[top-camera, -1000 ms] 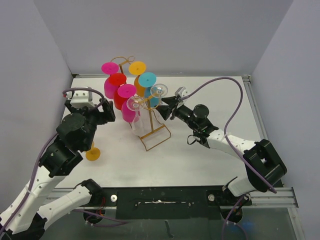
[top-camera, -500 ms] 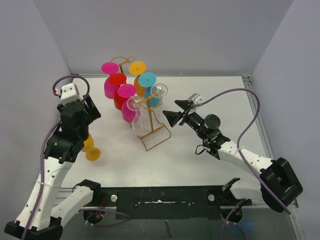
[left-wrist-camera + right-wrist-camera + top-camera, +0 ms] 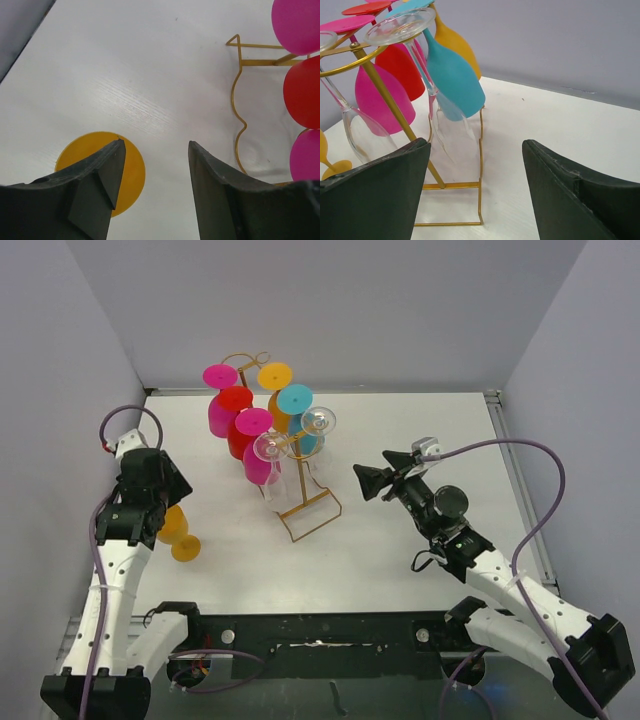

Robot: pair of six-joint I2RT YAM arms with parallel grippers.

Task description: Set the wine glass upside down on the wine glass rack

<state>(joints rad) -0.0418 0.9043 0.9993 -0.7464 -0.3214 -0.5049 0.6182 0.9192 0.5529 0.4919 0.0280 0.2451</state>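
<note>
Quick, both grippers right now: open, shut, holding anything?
Left gripper: open, empty, near the orange wine glass.
Right gripper: open, empty, facing the wine glass rack.

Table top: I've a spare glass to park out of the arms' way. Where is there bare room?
Bare: far right of the table, between the rack and the right edge beyond the right pincer; the near middle strip between the rack's base and the near edge. Crowded: the rack's hanging glasses, and the left side, where the orange glass sits under the left pincer.
</note>
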